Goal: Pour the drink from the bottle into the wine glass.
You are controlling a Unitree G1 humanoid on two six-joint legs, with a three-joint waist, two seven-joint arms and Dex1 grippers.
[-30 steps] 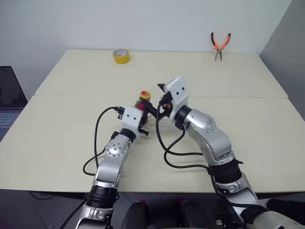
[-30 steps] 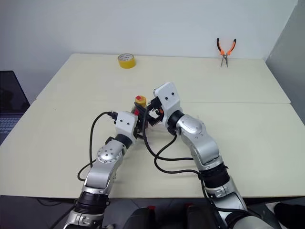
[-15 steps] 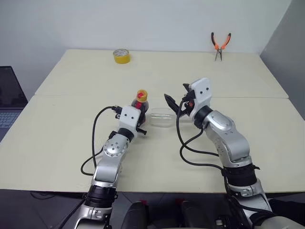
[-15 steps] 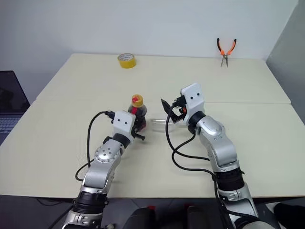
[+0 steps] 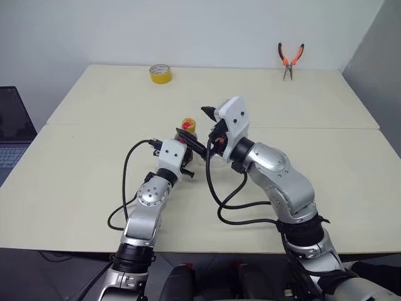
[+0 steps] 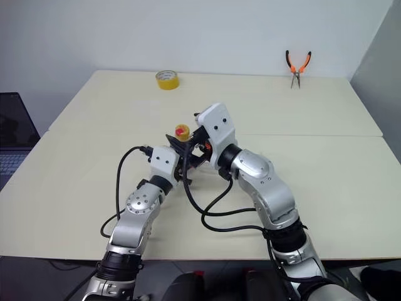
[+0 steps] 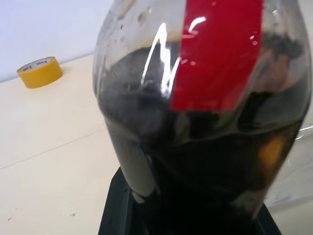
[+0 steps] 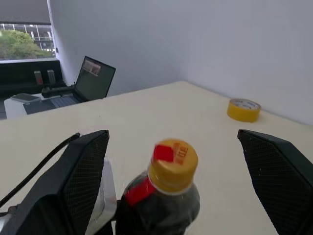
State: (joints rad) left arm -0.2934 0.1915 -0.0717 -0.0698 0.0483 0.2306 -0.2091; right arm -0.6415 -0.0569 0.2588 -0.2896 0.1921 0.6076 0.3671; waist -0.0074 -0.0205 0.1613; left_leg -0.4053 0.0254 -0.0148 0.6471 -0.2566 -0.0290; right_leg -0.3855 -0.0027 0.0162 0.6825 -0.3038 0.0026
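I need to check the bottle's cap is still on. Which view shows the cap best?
The right wrist view: the yellow cap sits unobstructed on the bottle, seen close. Both eye views show it small, just above the right gripper's finger. The left wrist view shows the bottle's dark body and red label instead.

Two cream tables [image 5: 94, 188] butted together, seam running 9 to 3. Plain white wall [image 5: 188, 31] at 12, grey wall [image 5: 376, 56] at 2. Window [image 8: 24, 41] with trees outside.
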